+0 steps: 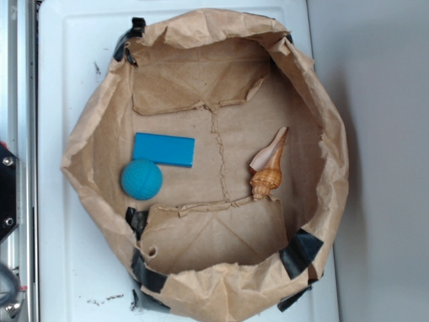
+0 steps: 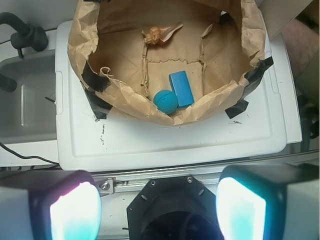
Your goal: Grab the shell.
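The shell (image 1: 268, 168) lies on the floor of a brown paper bag tray (image 1: 201, 282), at its right side, with orange-tan striped whorls toward the near flap and a pale pink pointed end toward the back. In the wrist view the shell (image 2: 159, 34) shows at the far side of the bag. My gripper (image 2: 157, 210) is open and empty, high above the robot's base, well short of the bag; its pale pads (image 2: 75, 212) frame the bottom corners. The gripper is out of the exterior view.
A blue textured ball (image 1: 141, 179) and a blue rectangular block (image 1: 164, 149) lie touching at the bag's left side. The bag's crumpled walls (image 1: 328, 134) rise all round, held with black tape (image 1: 299, 251). It stands on a white board (image 1: 67, 100). A metal rail (image 2: 200, 172) edges the board.
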